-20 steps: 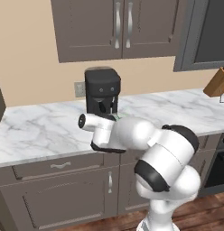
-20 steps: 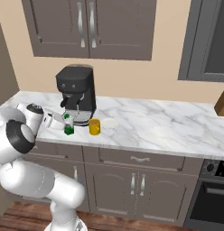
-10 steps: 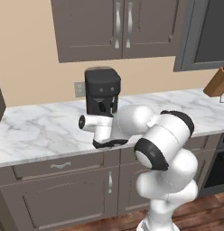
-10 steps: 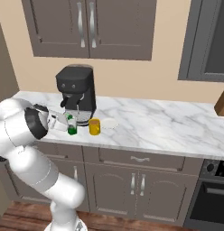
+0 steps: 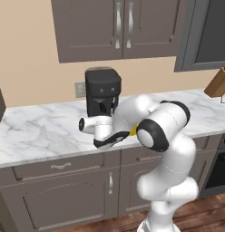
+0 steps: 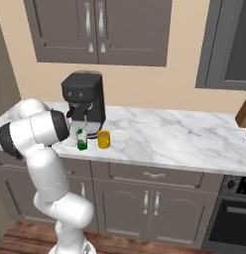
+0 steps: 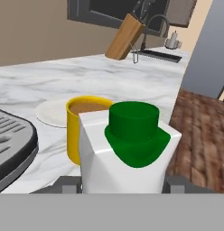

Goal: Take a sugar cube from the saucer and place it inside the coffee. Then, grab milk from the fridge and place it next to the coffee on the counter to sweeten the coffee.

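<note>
My gripper [image 7: 123, 184] is shut on the milk [image 7: 127, 153], a white carton with a green cap, one finger on each side. From the right base view the milk [image 6: 82, 140] stands upright at counter level, just left of the coffee [image 6: 103, 139]. The coffee [image 7: 82, 131] is a yellow mug with brown liquid, close behind the carton. The white saucer [image 6: 120, 135] lies right of the mug on the marble counter [image 6: 184, 144]. The sugar cube is hidden and the fridge is out of view. In the left base view my arm covers the milk, and a sliver of the mug [image 5: 133, 131] shows.
The black coffee machine [image 6: 84, 101] stands right behind the milk and mug, its drip tray [image 7: 10, 140] close on the left of the hand view. A wooden knife block [image 5: 217, 83] sits far right. Wall cabinets [image 6: 100, 30] hang above.
My elbow has swung up and over toward the counter. The milk has shifted slightly toward the mug, still in my grip. The camera has not moved.
</note>
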Robot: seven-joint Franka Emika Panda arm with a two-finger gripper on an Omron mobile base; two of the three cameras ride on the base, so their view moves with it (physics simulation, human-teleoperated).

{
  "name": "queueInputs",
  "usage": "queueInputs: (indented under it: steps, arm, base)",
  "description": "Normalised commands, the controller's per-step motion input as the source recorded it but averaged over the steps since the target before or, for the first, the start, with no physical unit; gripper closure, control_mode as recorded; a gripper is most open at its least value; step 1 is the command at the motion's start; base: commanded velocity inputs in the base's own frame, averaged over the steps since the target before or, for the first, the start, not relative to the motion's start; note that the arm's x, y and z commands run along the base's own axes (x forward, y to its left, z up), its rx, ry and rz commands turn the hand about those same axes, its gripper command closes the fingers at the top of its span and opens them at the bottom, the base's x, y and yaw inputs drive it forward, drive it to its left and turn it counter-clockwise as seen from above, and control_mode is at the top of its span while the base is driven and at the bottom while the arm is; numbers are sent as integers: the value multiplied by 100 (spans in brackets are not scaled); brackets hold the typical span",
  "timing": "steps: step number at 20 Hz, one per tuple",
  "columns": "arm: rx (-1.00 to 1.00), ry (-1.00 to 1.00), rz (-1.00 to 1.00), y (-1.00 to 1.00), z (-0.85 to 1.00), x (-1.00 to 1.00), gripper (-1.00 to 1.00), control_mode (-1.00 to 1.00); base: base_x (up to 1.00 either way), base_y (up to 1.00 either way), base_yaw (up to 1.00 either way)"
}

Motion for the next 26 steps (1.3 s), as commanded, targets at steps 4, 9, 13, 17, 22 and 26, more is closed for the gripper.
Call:
queueInputs:
  steps: [4, 9, 13, 17, 22, 26]
  arm:
    - [-2, -1, -5, 0, -17, 35, 100, -100]
    - [-5, -4, -4, 0, -33, 22, 100, -100]
    - [-6, -4, -4, 0, -41, 22, 100, -100]
    - [-4, -4, -4, 0, -36, 16, 100, -100]
    - [0, -3, -3, 0, -3, 5, 100, -100]
    - [0, -4, -2, 0, 0, 1, -100, -100]
  base:
    - [0, 0, 0]
    - [0, 0, 0]
    - [0, 0, 0]
    - [0, 0, 0]
    - [0, 0, 0]
    - [0, 0, 0]
